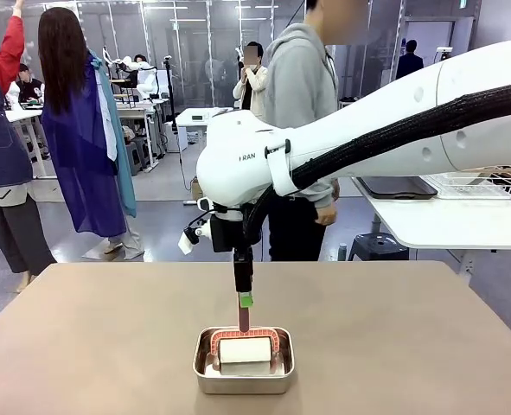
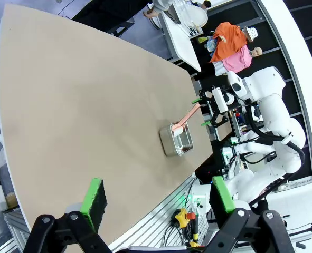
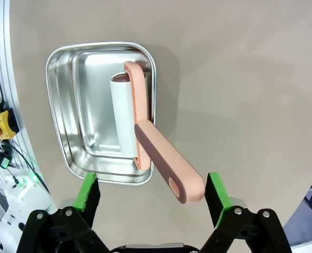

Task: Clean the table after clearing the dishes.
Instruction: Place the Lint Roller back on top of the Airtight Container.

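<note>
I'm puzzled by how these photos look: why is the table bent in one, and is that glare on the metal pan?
Left wrist view: the wide-angle lens bows the table edge. Right wrist view: ceiling light glares off the steel pan; the lint roller stays sharp. Front view: soft, even lighting, faint shadows.

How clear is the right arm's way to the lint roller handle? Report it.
Probably yes. The right end effector stands open directly above the pink lint roller handle, which sticks up out of the steel pan between the green pads. Nothing lies between them.
</note>
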Controlling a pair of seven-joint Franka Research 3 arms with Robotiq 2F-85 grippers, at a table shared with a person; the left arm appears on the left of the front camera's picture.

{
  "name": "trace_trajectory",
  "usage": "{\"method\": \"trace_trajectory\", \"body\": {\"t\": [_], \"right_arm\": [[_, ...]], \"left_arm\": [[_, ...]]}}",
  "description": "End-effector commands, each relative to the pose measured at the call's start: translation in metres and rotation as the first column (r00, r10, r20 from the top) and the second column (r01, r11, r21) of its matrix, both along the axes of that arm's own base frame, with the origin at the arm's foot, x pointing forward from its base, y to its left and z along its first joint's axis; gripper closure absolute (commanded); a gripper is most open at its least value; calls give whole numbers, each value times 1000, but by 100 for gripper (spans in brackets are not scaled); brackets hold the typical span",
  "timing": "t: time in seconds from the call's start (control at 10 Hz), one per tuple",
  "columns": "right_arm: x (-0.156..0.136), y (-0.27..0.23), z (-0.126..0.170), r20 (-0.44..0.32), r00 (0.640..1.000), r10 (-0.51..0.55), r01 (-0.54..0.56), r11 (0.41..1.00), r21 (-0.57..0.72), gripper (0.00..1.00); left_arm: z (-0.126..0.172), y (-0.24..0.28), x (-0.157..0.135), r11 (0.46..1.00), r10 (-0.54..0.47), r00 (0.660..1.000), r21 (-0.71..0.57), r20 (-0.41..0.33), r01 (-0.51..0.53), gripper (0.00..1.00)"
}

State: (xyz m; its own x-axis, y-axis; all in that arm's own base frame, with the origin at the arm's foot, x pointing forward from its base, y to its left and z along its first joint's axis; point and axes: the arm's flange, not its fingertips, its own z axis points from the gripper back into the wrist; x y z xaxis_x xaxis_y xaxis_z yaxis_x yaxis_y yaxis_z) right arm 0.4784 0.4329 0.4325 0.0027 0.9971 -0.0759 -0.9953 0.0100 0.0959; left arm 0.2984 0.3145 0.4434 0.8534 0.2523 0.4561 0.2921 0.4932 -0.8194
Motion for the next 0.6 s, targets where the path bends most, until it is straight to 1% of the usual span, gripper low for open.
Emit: {"method": "trace_trajectory", "body": {"t": [0.0, 0.4, 0.5], "right_arm": [[-1, -1, -2, -12, 1000, 22, -22, 999, 27, 0], [-1, -1, -2, -12, 1000, 22, -22, 999, 27, 0], [0, 0, -1, -2, 1000, 0, 0, 1000, 1, 0]], "left_arm": [[3, 1, -4, 1000, -5, 1000, 12, 0, 5, 0], [3, 1, -4, 1000, -5, 1000, 12, 0, 5, 0], [3, 1, -4, 1000, -5, 1000, 12, 0, 5, 0]]}}
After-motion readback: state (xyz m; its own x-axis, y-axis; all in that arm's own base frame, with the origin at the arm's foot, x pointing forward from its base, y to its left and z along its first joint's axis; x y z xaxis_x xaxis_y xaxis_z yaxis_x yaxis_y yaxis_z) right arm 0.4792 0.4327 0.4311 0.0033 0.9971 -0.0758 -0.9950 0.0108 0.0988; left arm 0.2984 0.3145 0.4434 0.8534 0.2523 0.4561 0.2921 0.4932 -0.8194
